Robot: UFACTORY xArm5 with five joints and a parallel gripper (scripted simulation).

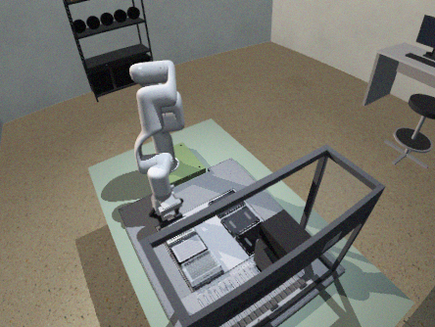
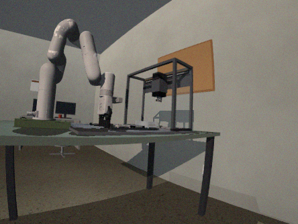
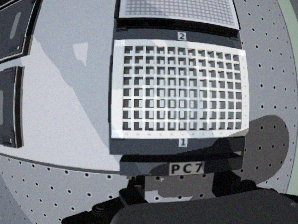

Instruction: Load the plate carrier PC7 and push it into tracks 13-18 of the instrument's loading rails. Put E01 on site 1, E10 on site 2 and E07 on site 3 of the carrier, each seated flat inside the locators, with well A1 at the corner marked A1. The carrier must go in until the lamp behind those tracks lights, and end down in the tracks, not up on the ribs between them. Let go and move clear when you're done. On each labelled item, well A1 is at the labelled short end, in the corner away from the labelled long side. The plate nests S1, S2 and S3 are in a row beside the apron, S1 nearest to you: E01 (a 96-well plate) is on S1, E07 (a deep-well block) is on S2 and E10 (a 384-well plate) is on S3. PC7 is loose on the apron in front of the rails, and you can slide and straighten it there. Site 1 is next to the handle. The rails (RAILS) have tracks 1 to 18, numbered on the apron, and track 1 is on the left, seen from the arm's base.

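The carrier PC7 [image 3: 150,147] lies with its labelled handle end toward my gripper. A white plate with 96 square openings [image 3: 180,90] is on site 1. Beyond it, a fine-grid plate, apparently the 384-well one [image 3: 180,7] [image 1: 188,249], is on site 2. A taller block [image 1: 202,269] stands at the far position, apparently site 3. The rails [image 1: 230,288] are beyond it. My gripper [image 3: 180,181] [image 2: 105,125] is open and low at the PC7 handle end, its fingers apart with nothing seen between them. Well A1, full seating and the lamp cannot be made out.
Dark nests, apparently empty, [image 3: 9,105] [image 1: 240,220] stand in a row beside the pale apron [image 3: 65,110]. A dark gantry frame [image 1: 355,163] [image 2: 174,94] spans the instrument, with a dark head [image 2: 159,84] hanging inside. A perforated deck [image 3: 270,60] borders the carrier.
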